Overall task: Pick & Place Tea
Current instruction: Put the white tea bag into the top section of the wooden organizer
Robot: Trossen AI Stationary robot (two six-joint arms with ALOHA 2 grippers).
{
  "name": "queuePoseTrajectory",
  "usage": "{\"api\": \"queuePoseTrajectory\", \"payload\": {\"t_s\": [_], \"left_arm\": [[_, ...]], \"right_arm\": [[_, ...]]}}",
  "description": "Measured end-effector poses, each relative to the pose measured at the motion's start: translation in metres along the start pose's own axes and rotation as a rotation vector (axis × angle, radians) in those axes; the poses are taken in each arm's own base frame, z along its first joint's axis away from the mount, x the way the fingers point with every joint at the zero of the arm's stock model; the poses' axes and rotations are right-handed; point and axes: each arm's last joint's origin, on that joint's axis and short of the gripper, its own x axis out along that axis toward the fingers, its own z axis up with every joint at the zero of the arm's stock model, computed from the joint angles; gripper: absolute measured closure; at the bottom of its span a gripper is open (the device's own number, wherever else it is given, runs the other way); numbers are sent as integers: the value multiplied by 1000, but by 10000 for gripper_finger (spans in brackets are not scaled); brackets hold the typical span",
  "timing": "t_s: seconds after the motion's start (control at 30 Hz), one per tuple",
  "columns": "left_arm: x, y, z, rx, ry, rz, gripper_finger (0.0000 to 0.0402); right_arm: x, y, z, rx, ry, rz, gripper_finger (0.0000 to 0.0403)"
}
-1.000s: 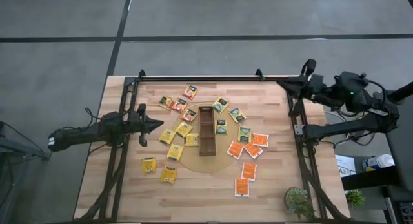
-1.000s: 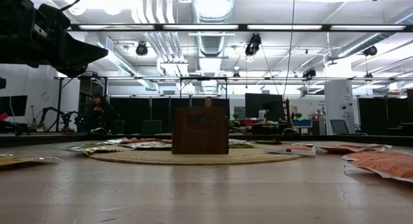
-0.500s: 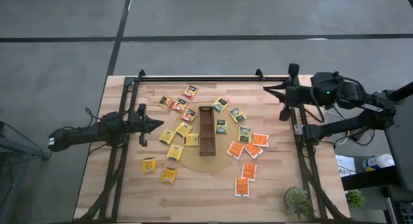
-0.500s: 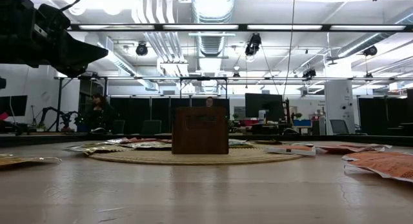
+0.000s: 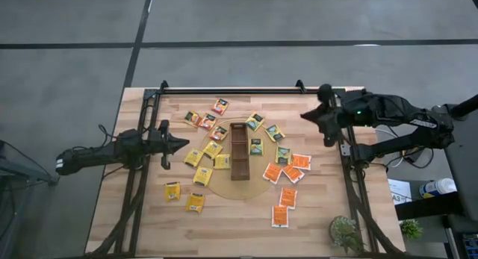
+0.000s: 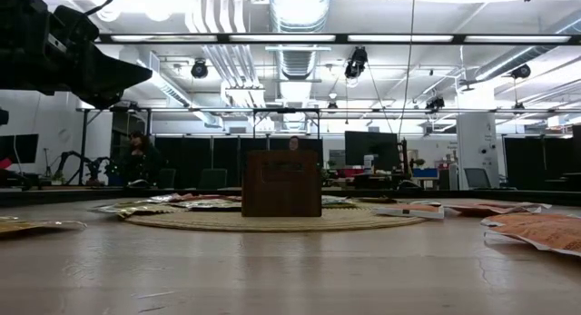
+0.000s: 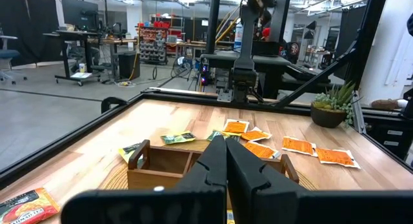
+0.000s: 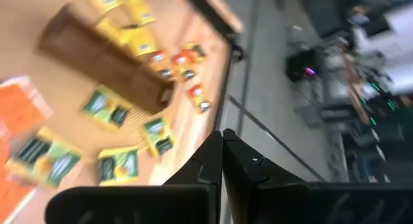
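Note:
Several tea sachets lie flat on the wooden table around a long dark-brown tray (image 5: 239, 151), which stands on a round tan disc (image 5: 258, 186). Yellow ones (image 5: 203, 175) lie to its left, orange ones (image 5: 272, 172) to its near right, and green-and-yellow ones (image 5: 256, 146) beside it on the right. My left gripper (image 5: 185, 145) is shut and level above the table's left side, pointing at the tray (image 7: 168, 166); it also shows in the low view (image 6: 145, 76). My right gripper (image 5: 303, 115) is shut, high over the far right, slanting down toward the sachets (image 8: 106, 108).
Black frame rails (image 5: 239, 89) run along the table's far edge and both sides. A small potted plant (image 5: 345, 231) stands at the near right corner. In the room beyond the table, a person (image 6: 141, 156) sits far off.
My right gripper has moved only slightly sideways, near the table's far right part. It has sunk a little, rolled about its own line and tipped downward, and it stays shut. The sachets and tray have not moved.

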Motion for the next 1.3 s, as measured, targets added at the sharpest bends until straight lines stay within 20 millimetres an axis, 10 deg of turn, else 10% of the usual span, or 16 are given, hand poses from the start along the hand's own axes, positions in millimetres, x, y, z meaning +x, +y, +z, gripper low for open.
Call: {"api": "queuePoseTrajectory", "payload": {"t_s": [0.53,1.3], "left_arm": [[0,0,0,0,0,0,402],[0,0,0,0,0,-1,402]], "right_arm": [[40,23,-3,-416,101,393,394],[68,80,-36,-304,169,721,394]]}}
